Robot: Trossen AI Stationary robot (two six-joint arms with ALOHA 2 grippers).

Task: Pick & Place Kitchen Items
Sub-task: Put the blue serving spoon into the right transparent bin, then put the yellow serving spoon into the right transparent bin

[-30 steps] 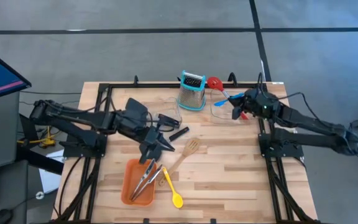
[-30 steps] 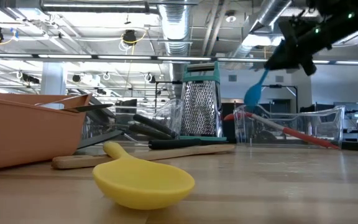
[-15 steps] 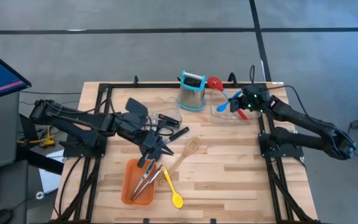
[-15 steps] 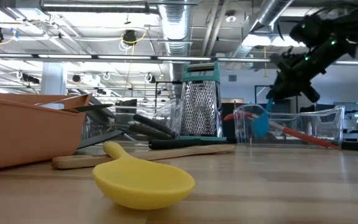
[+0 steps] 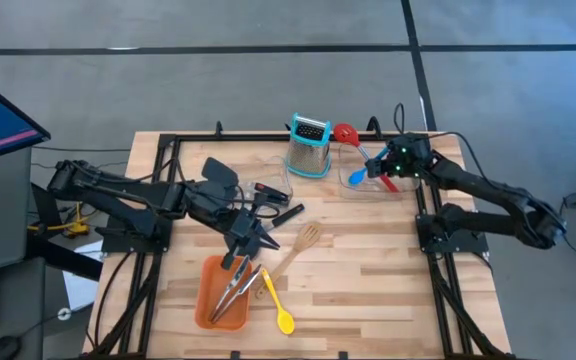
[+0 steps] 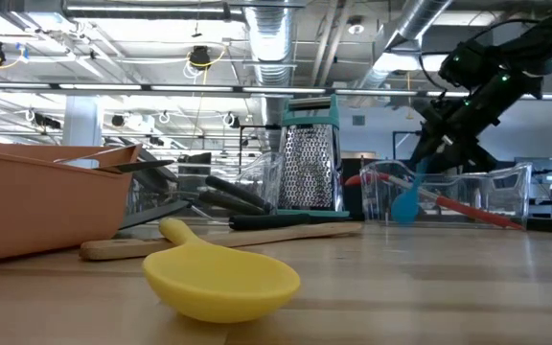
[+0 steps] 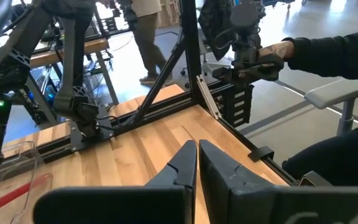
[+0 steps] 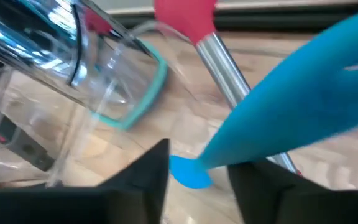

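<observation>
Your right gripper (image 5: 386, 166) hangs over the clear bin (image 5: 368, 178) at about two o'clock on the table, its jaws parted either side of the blue spoon's (image 5: 360, 174) handle; you cannot tell from any view whether the fingers touch it. The spoon stands tilted with its bowl down in the bin, and the red slotted spoon (image 5: 345, 133) lies in the same bin, its head poking over the far wall.

Your left gripper (image 5: 251, 232) sits near the table's centre, jaws pressed together on nothing, above the upper end of the orange tray (image 5: 204, 297).

That tray, at seven o'clock, holds the steel tongs (image 5: 233, 290). Just right of it lie the yellow spoon (image 5: 280, 312) and the wooden slotted spatula (image 5: 300, 245), which angles up toward the centre. A second clear bin (image 5: 273, 172) stands at about eleven o'clock, and a box grater (image 5: 309, 146) with teal trim stands upright between the two bins. A small black-handled tool (image 5: 287, 215) lies beside the left gripper.
</observation>
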